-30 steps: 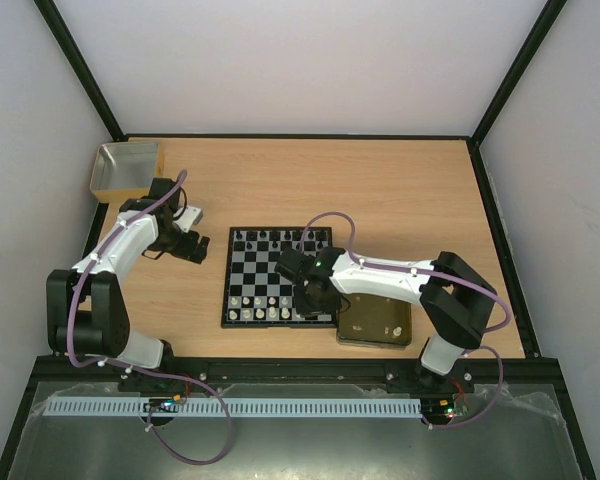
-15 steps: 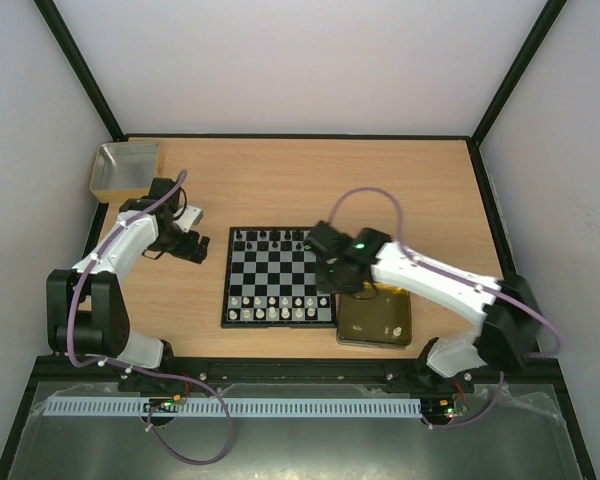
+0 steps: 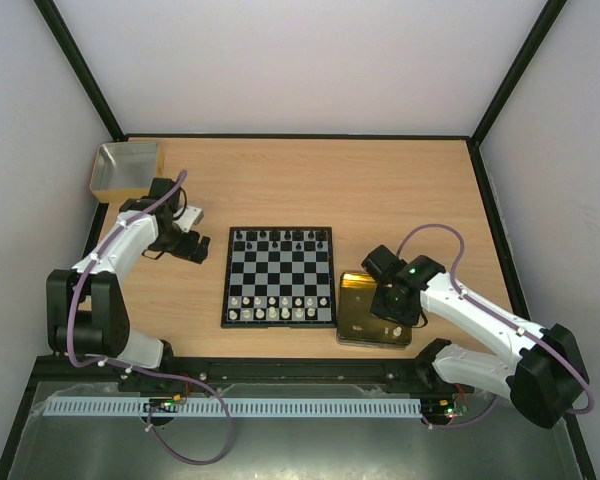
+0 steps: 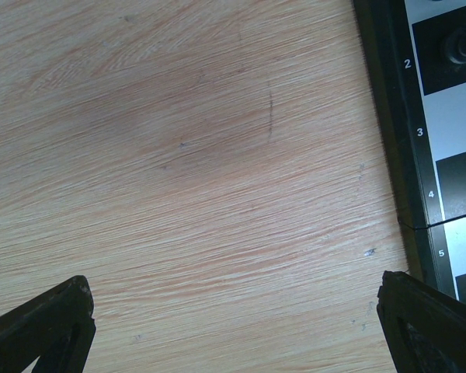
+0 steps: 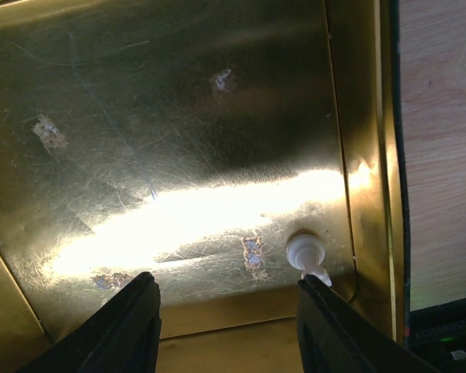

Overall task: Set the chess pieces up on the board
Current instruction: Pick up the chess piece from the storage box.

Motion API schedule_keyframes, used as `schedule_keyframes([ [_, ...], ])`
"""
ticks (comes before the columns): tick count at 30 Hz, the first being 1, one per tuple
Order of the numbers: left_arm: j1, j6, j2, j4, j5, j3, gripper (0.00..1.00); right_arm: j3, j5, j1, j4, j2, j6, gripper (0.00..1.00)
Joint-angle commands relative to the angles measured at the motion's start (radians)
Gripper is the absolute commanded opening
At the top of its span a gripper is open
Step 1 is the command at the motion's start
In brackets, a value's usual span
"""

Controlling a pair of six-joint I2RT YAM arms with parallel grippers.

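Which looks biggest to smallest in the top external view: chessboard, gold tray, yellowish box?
Chessboard, clearly largest.
Then gold tray and yellowish box: about alike, and the tray is partly covered, so I won't rank them.

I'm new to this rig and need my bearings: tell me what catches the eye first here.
The board lies in the middle of the table, with black pieces along its far edge and white pieces along its near edge. Right of it, the open right gripper hangs over a gold tray with a white piece near one corner. The open left gripper hovers over the table left of the board.
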Motion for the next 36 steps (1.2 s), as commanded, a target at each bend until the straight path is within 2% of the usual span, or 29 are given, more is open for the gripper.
schedule_keyframes([
  [1, 0.005, 0.000, 0.005, -0.013, 0.012, 0.006, 0.99, -0.012, 0.022, -0.005, -0.033, -0.015, 0.039, 0.46],
  [7, 0.005, 0.002, 0.001, -0.013, 0.020, 0.006, 0.99, 0.032, 0.058, -0.006, -0.087, 0.007, 0.053, 0.46],
  [20, 0.005, -0.007, -0.026, 0.020, 0.095, -0.003, 0.99, 0.069, 0.031, -0.005, -0.153, 0.047, 0.085, 0.46],
  [30, 0.005, -0.014, -0.011, 0.044, 0.133, -0.014, 0.99, -0.019, -0.039, -0.007, -0.047, -0.072, 0.373, 0.45],
  [36, 0.005, -0.009, 0.002, 0.042, 0.141, -0.014, 0.99, -0.085, -0.012, -0.006, -0.072, -0.137, 0.430, 0.45],
])
